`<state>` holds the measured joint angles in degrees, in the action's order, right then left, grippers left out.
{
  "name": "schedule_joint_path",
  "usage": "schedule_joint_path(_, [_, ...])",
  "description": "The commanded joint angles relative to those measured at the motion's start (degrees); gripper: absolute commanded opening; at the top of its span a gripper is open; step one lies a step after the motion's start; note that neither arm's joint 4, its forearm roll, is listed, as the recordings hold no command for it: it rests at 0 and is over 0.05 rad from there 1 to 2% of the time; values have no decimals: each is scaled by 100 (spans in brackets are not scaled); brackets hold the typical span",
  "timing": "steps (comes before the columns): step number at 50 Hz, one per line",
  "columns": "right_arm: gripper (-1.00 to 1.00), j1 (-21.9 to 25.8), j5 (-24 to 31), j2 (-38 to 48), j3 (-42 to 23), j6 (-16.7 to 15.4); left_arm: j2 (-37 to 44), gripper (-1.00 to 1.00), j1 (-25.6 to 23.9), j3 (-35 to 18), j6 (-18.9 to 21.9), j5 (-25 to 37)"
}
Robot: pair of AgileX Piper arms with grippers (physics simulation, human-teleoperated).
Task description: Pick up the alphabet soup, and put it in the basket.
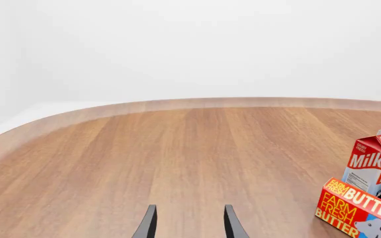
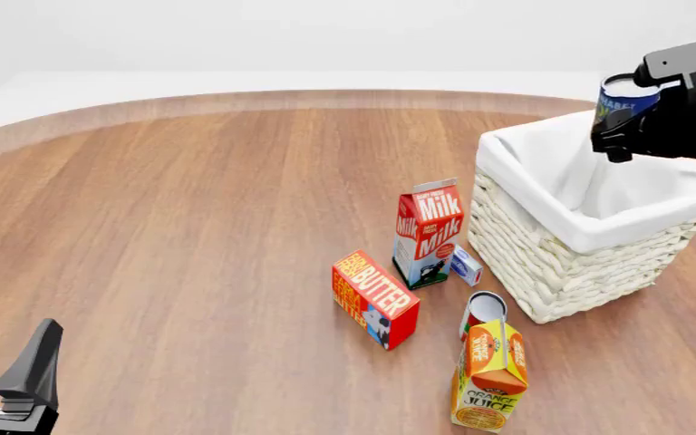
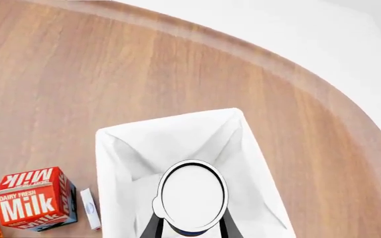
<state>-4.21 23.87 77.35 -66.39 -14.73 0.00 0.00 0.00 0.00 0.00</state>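
Observation:
My right gripper point(image 2: 623, 113) is shut on the alphabet soup point(image 2: 627, 98), a blue-labelled can, and holds it in the air above the far side of the basket point(image 2: 542, 263). The basket is cream wicker with white cloth lining. In the right wrist view the can's pale top point(image 3: 194, 196) sits between my right gripper's point(image 3: 190, 225) fingers, over the basket's white-lined inside point(image 3: 177, 141). My left gripper point(image 2: 0, 352) is open and empty, low at the near left of the table, far from the basket. It also shows open in the left wrist view point(image 1: 190, 225).
Left of the basket stand a milk carton point(image 2: 427, 231), a butter box point(image 2: 375, 299), and a small blue-white box point(image 2: 466, 265). A small red-orange can point(image 2: 484, 313) and an orange juice carton point(image 2: 489, 376) are in front of the basket. The milk point(image 1: 376, 166) and butter point(image 1: 356, 208) also show in the left wrist view.

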Motion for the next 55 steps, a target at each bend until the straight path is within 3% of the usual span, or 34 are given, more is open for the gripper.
schedule_joint_path(1, [-100, 18, -92, 187, -26, 113, 0, 100, 0, 0, 0, 0])
schedule_joint_path(55, [-100, -90, -138, 899, -55, -166, 0, 100, 0, 0, 0, 0])
